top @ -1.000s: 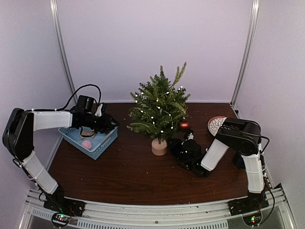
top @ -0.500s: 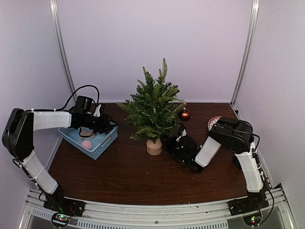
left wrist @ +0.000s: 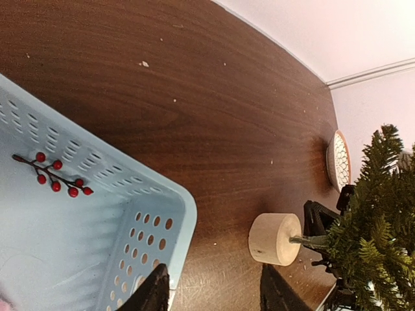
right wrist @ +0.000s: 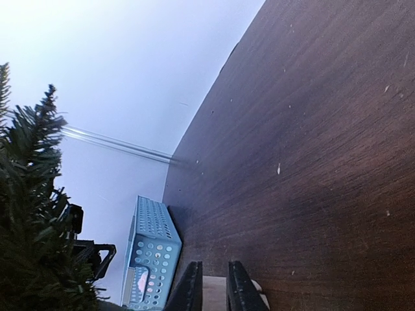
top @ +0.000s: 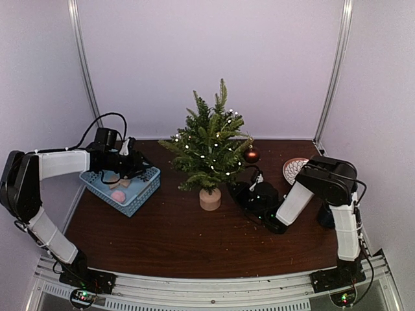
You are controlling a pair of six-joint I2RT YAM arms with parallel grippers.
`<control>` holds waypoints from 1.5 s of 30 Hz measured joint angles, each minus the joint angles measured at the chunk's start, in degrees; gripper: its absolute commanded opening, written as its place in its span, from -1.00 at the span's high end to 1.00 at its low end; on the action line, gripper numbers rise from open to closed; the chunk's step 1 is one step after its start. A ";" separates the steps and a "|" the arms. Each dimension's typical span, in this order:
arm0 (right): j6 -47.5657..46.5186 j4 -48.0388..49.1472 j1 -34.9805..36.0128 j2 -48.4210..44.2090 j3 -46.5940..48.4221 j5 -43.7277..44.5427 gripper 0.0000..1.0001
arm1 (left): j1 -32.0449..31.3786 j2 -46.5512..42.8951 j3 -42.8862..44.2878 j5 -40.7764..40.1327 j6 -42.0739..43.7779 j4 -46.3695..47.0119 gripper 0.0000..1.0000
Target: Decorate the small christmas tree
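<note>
Nearest: the right gripper [top: 251, 192] is low on the table [top: 175, 240], just beside the tree's wooden base [top: 209, 199]. Its fingers are narrow with something pale in the gap; can't tell if it's clamped. At the blue basket [top: 144, 191], the left gripper [left wrist: 214, 295] hovers spread wide, holding nothing. Basket contents: berry sprig [left wrist: 55, 178], pink item [top: 118, 195], brownish bits I can't identify. The tree [top: 209, 146] stands mid-table, upright, lights on. Probably light and top-heavy, so it tips easily. Branches look soft and springy; take it by the trunk or base, both stiff. White dish [top: 295, 170] at right, contents not visible. Red ball [top: 251, 155] hangs on the tree's right side.
</note>
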 measured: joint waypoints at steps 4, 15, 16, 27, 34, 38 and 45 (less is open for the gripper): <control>-1.05 -1.03 -0.33 -5.57 -4.48 1.57 0.52 | 2.97 -2.86 0.00 -0.02 0.39 -1.99 -0.10; -5.25 -15.39 -1.99 -27.26 -12.24 4.76 0.25 | 12.76 -6.75 8.17 -10.82 8.61 -27.23 -0.09; -5.66 -17.27 -2.05 -29.14 -12.63 4.87 0.23 | 12.76 -6.23 9.81 -12.35 10.12 -30.03 -0.09; -11.52 -37.73 -2.93 -48.33 -15.08 5.33 0.08 | 11.10 2.21 14.25 -19.47 20.22 -43.45 -0.02; -15.54 -48.98 -3.26 -58.05 -15.17 5.44 0.05 | 7.63 6.51 14.27 -24.22 22.99 -46.14 0.12; -17.09 -53.53 -3.28 -62.29 -15.17 5.73 0.04 | 7.17 7.74 14.27 -26.05 24.00 -46.49 0.16; -18.71 -58.25 -3.37 -65.85 -15.26 6.43 0.04 | 7.06 10.56 14.45 -28.33 25.44 -45.99 0.40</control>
